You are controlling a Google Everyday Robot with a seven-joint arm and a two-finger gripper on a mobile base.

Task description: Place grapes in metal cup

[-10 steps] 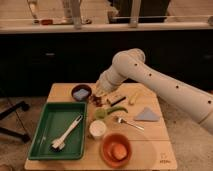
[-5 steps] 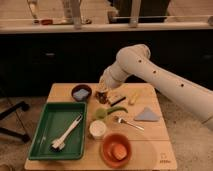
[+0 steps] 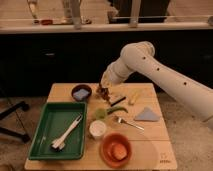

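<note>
Over the last second the white arm's tool edges only slightly rightward. It now is held well above the back of the pale wooden counter, right on the small bunch of dark reddish-purple grapes, just right of the dark round bowl. The tool grips the bunch. The grapes are lifted, so we judge the pick is done and the carry under way. The small dull grey metal cup appears to stand at the back, just right of the dark bowl, partly hidden by the tool. The carry should be short.
</note>
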